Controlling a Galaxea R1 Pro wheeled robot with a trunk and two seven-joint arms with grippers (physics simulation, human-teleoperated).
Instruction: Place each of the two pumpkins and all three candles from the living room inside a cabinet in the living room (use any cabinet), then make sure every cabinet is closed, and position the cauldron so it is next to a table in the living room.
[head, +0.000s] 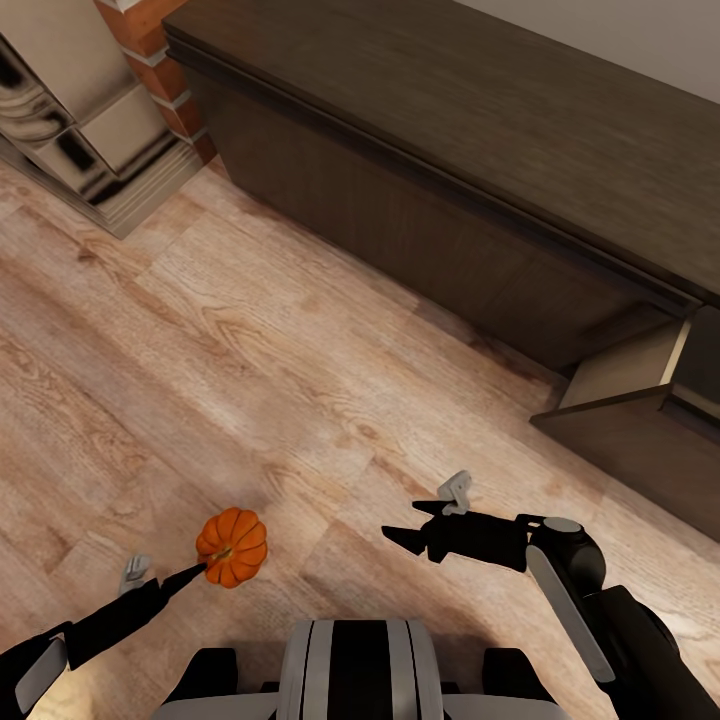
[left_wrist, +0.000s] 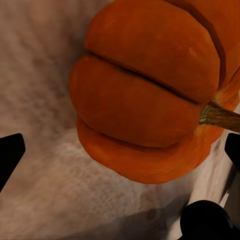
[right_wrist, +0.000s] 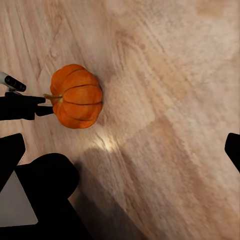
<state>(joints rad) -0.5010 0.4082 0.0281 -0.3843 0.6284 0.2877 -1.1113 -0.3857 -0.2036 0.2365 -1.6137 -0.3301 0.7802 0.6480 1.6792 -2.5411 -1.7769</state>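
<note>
- Looking down over both my arms, I see a wood-plank floor (head: 230, 330) with the long dark-brown cabinet (head: 420, 130) running along the far side.
- One cabinet drawer (head: 630, 385) at the far right stands pulled out, its pale inside showing; the other fronts sit flush.
- The pumpkin (head: 232, 546) is near me on the left, at the tip of my left tool (head: 190, 574).
- My left tool has its tips spread, one to each side of the pumpkin (left_wrist: 150, 100); its stem (left_wrist: 220, 116) points sideways toward one tip. I cannot tell whether the tips touch it, or whether it rests on the floor.
- My right tool (head: 405, 522) hangs over bare floor near me, right of the pumpkin and apart from it, its fingers spread with nothing between them.
- From the right wrist, the pumpkin (right_wrist: 77, 96) shows with the left tool's dark tips (right_wrist: 30, 107) at its stem side.
- A shiny metal-faced fixture (head: 80, 110) and a brick corner (head: 150, 50) stand at the far left.
</note>
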